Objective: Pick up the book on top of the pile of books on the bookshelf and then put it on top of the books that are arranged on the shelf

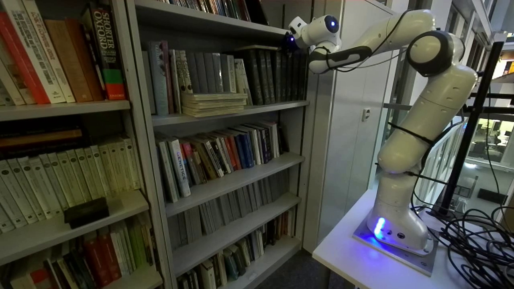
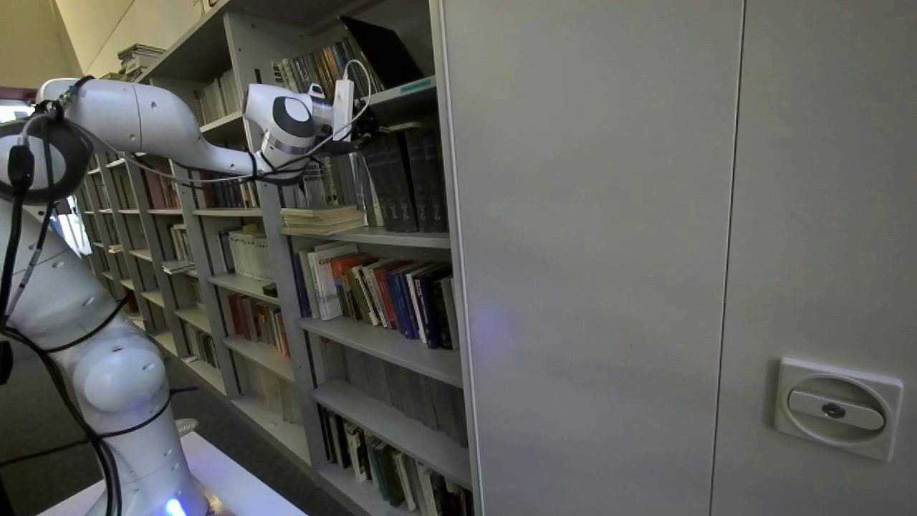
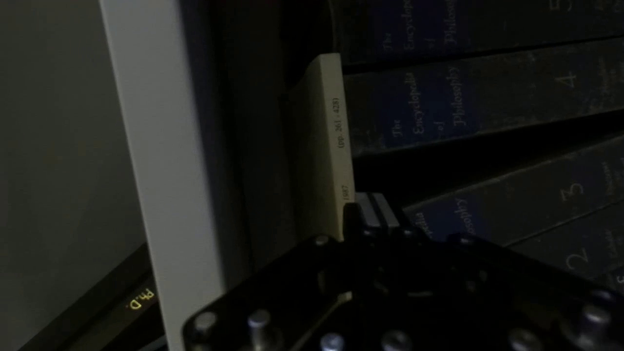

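Note:
A thin pale book (image 3: 336, 122) lies flat across the tops of the dark encyclopedia volumes (image 3: 438, 102) in the wrist view. Its edge also shows above the dark row in an exterior view (image 1: 257, 47). My gripper (image 3: 378, 210) is shut, its two grey pads together with nothing seen between them. Its fingertips are right beside the book's spine; I cannot tell whether they touch it. In both exterior views the gripper (image 1: 290, 42) (image 2: 367, 129) is at the dark volumes' top, just under the upper shelf. The pile of pale books (image 1: 215, 105) (image 2: 322, 221) lies on the same shelf.
The upper shelf board (image 3: 161, 146) is close beside the book and gripper in the wrist view. Grey upright books (image 1: 204, 72) stand behind the pile. A tall cabinet door (image 2: 594, 251) stands beside the bookcase. Lower shelves hold more upright books (image 1: 237, 146).

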Controlling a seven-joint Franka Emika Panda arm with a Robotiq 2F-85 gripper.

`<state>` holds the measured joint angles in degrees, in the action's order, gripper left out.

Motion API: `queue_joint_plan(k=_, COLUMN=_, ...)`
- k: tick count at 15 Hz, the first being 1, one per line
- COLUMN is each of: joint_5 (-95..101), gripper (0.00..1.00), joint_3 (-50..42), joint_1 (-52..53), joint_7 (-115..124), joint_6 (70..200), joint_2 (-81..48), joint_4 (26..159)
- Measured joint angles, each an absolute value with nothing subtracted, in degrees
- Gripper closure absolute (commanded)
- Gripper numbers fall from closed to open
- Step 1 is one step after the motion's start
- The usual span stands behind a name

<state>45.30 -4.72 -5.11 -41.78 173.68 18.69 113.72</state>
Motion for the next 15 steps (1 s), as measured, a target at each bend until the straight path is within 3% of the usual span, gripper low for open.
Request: queue_joint_plan(k=15, joint_5=46.9, gripper=1.00, joint_3=0.1, joint_1=-9.8, joint_7=-40.1, joint_6=173.7, joint_2=17.4, joint_4=112.6)
